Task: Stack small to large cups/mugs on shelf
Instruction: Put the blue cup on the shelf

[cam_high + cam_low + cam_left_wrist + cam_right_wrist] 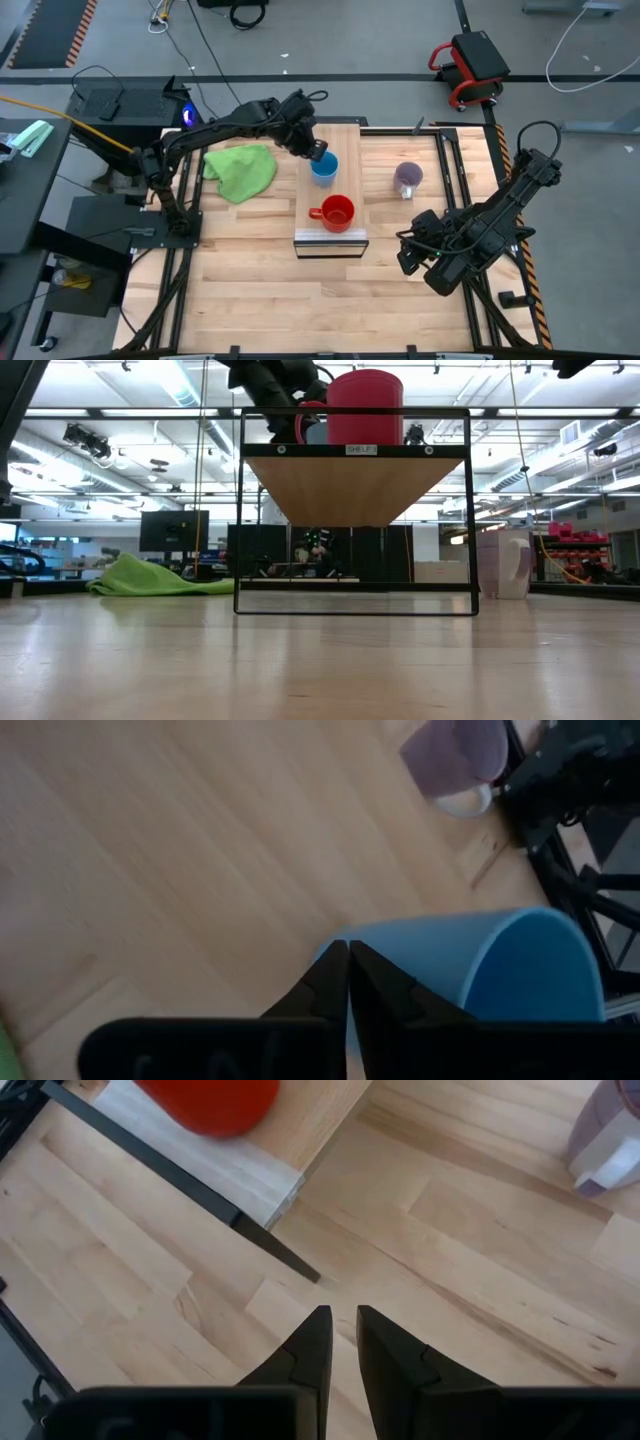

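Bright blue and handleless, the cup (324, 168) stands on the far end of the shelf (331, 243), the left gripper (317, 152) at its side with fingers pressed together. The red mug (338, 212) sits nearer the shelf's silvery front edge, handle pointing left. The translucent purple-grey mug (407, 178) stands on the counter (270, 290) beside the shelf. A small front label reads "SHELF". The right gripper (412, 255) hovers over the counter, fingers slightly apart

Grey floor (330, 50) with cables, ceiling strip lights (185, 390) overhead
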{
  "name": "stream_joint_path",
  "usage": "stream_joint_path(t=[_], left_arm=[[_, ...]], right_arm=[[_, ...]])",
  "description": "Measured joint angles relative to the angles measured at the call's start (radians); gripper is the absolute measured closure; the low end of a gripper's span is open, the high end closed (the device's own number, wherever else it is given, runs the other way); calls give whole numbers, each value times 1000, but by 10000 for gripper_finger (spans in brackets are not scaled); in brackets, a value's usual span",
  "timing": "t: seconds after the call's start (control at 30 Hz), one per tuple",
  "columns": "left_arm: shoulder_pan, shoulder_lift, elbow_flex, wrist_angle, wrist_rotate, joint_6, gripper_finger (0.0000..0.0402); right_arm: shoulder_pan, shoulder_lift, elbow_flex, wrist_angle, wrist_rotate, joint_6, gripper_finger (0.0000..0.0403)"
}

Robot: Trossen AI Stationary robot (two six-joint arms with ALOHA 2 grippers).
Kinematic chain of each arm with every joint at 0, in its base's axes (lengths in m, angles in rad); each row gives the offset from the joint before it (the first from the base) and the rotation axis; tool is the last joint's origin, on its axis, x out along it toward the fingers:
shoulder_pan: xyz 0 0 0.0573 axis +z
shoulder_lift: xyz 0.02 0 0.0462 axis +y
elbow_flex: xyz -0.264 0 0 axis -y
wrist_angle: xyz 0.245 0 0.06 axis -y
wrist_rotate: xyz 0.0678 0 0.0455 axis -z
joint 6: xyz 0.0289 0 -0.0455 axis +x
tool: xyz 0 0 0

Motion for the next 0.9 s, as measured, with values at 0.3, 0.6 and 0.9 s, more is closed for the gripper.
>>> stream_joint_path(t=[0.3,0.6,0.9], left_arm=[[17,9,0,-83,-83,1,384],[2,-4,1,-280,-97,27,391],[-52,2,1,-216,-82,21,385]], right_arm=[[0,0,0,1,0,-1,346],[0,0,0,8,-1,-3,346],[0,0,0,8,-1,-8,346]])
